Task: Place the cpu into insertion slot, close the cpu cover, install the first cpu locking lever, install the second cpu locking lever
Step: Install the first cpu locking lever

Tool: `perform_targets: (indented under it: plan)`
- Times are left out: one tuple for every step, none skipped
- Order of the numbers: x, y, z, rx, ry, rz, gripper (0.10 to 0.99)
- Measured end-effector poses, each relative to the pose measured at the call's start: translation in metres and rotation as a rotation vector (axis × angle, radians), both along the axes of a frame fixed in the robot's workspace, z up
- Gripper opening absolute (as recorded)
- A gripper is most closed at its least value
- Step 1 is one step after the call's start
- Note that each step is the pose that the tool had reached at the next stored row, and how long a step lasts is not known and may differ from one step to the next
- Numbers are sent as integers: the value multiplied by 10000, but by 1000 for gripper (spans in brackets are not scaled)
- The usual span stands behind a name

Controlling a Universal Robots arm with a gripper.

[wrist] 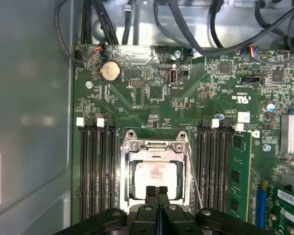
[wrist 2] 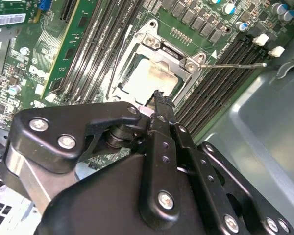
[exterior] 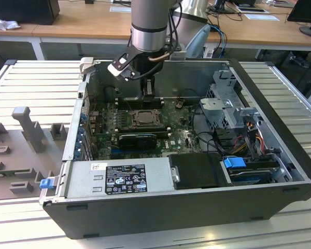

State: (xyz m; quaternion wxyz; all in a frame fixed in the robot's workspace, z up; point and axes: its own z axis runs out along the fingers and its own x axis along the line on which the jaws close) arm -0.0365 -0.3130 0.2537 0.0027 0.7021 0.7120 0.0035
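Gripper clenched w/o load over cpu cover edge; first wrist view shows cpu seated inside.

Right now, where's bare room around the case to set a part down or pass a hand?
Free: slatted grey metal table between the black computer case and the exterior view's right edge; bare grey metal panel beside the long black memory slots. Crowded: silver-rimmed square socket, fingers just over it, slots flanking; cabled drive corner.

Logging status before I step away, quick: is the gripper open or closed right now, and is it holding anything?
The gripper is shut, fingertips together with nothing between them, at the edge of the cpu cover.
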Motion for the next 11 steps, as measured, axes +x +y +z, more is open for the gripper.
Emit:
perform_targets:
  plan:
    - [0, 0, 21, 0, 0, 0, 106]
    - [0, 0, 43, 0, 1, 0, 106]
    - [0, 0, 65, 0, 0, 0, 106]
    - [0, 0, 101, 1, 0, 0, 106]
    - [0, 0, 123, 0, 0, 0, 106]
    - [0, 0, 145, -1, 0, 1, 106]
    - [0, 0, 176, -1, 1, 0, 106]
    - [0, 0, 188, -2, 1, 1, 106]
    - [0, 0, 190, 1, -1, 11, 106]
    - [0, 0, 190, -1, -1, 66, 106]
    - [0, 0, 190, -3, -1, 231, 106]
